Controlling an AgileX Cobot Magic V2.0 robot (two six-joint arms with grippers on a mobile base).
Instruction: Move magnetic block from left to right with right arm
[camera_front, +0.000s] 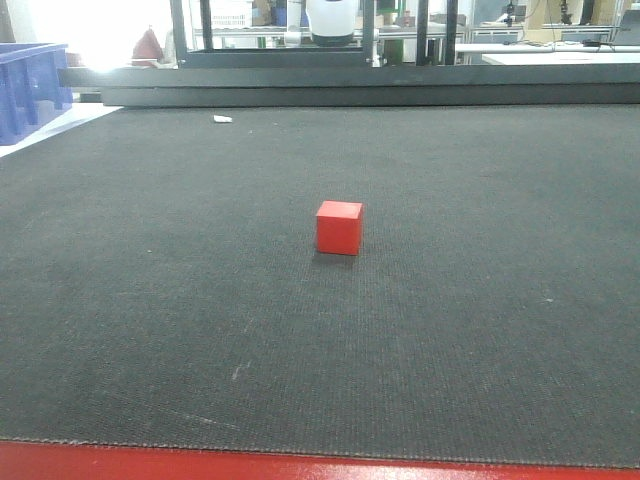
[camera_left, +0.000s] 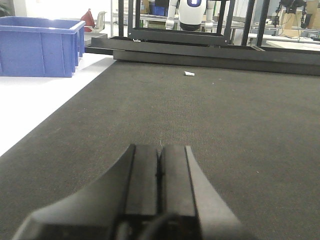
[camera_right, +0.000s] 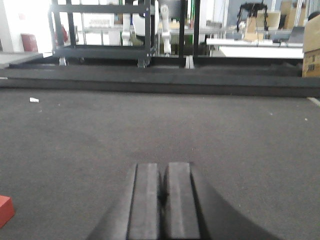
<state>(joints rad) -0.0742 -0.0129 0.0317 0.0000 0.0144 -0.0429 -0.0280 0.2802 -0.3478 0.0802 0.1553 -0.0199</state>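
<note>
The magnetic block (camera_front: 339, 228), a small red cube, rests alone near the middle of the dark mat (camera_front: 480, 330) in the front view. A corner of the same magnetic block (camera_right: 5, 209) shows at the lower left edge of the right wrist view, left of my right gripper (camera_right: 163, 166). That gripper hovers low over the mat, jaws together and holding nothing. My left gripper (camera_left: 160, 148) is also shut and empty over the mat; the block does not show in its view. Neither gripper appears in the front view.
A blue plastic crate (camera_left: 40, 46) stands on the white surface off the mat's left edge. A small white scrap (camera_front: 222, 119) lies near the mat's far edge. A low black rail (camera_front: 350, 85) runs along the back. A tan cardboard box (camera_right: 311, 52) sits at far right.
</note>
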